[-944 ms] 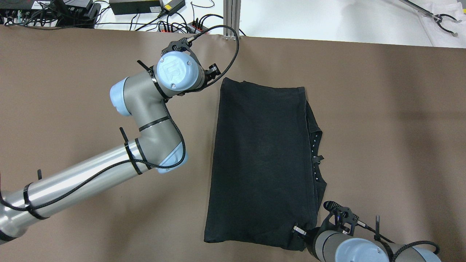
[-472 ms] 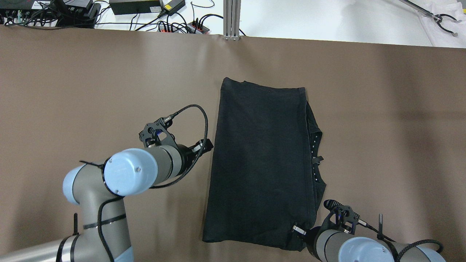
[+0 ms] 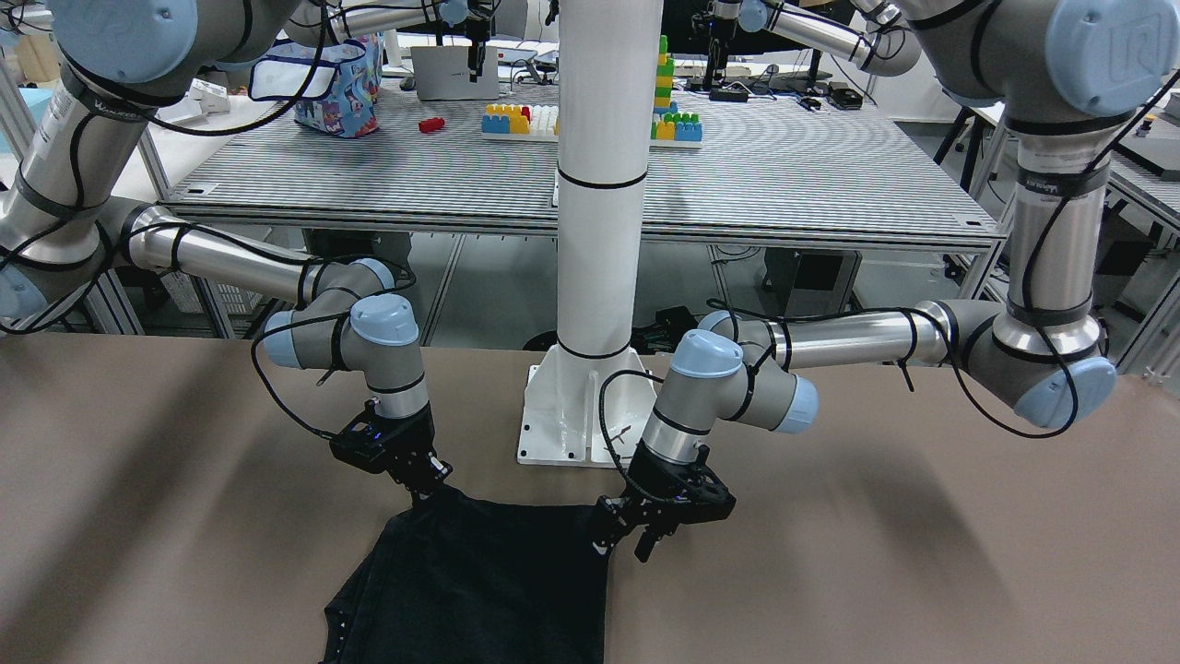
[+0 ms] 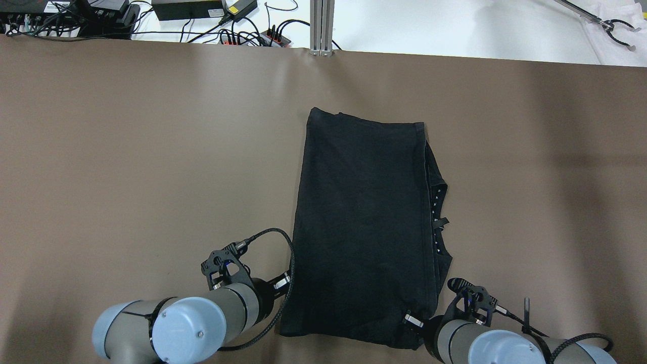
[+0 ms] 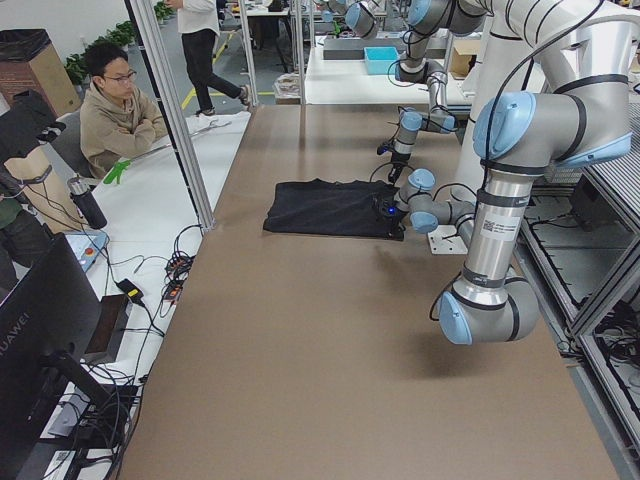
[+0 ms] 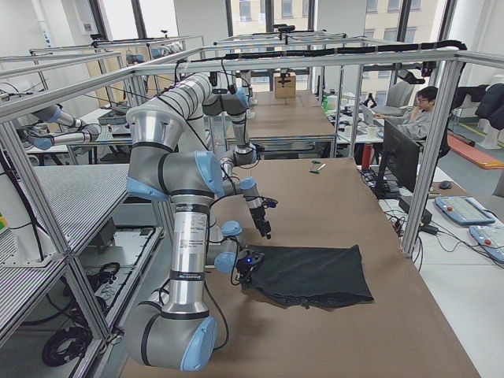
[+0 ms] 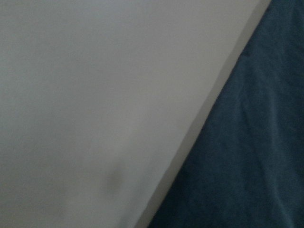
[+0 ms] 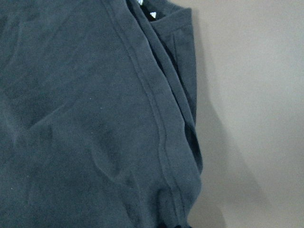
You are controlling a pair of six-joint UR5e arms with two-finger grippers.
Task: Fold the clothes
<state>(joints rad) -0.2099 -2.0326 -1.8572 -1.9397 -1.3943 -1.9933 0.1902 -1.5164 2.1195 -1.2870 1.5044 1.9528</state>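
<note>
Pinching near corner of clothes (image 4: 364, 217) with right gripper (image 4: 410, 319); holding left gripper (image 3: 621, 546) spread, empty; lying lengthwise away from robot, neckline rightward.

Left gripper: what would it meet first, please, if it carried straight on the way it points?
Probably the black garment, at its edge by the near corner, since the left gripper slants down towards it; depth is unclear, so bare table might come first.
</note>
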